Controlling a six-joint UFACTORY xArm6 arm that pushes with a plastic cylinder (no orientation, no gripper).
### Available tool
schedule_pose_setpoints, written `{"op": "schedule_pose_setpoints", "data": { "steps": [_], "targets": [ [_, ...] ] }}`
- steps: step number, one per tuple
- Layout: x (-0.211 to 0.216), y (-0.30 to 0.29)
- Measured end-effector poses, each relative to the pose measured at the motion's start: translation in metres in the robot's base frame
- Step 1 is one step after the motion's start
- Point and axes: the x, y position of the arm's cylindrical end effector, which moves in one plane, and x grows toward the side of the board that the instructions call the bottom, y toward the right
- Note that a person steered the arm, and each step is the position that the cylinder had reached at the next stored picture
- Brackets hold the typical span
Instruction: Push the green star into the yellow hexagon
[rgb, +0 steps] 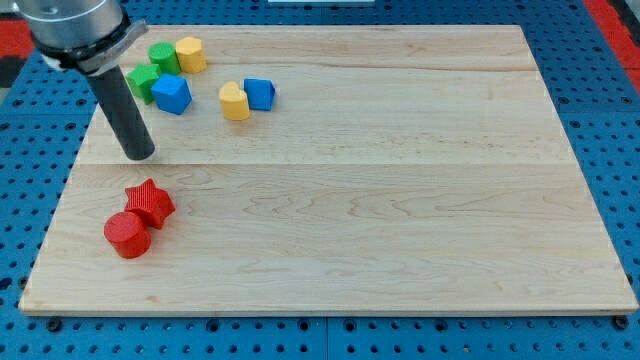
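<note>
Here, the pale wooden worktop (400, 200) lay on a blue pegboard base (600, 100), and every place below is given from my tip (140, 155), the lower end of the dark rod, which rested on the wood near the worktop's left edge. No gripper was fitted, so nothing could be open or closed.

Below the tip, toward the view's bottom, a red plastic cylinder (127, 235) touched a red plastic star (150, 202) just to its upper right. Well above the tip and not touching the rod sat the green plastic star (142, 81). Another green plastic block (163, 56), its shape unclear, lay above that. A blue plastic block (172, 94) sat up and right of the tip, beside the green star. The yellow plastic hexagon (190, 54) lay farther up, touching the upper green block. Well right of the tip, a yellow plastic heart (235, 101) touched a blue plastic block (259, 94).
</note>
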Motion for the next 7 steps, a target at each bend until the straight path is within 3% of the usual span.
{"op": "schedule_pose_setpoints", "data": {
  "steps": [2, 3, 4, 5, 7],
  "targets": [
    [-0.018, 0.001],
    [-0.003, -0.035],
    [-0.026, -0.068],
    [-0.076, -0.049],
    [-0.132, -0.007]
  ]
}}
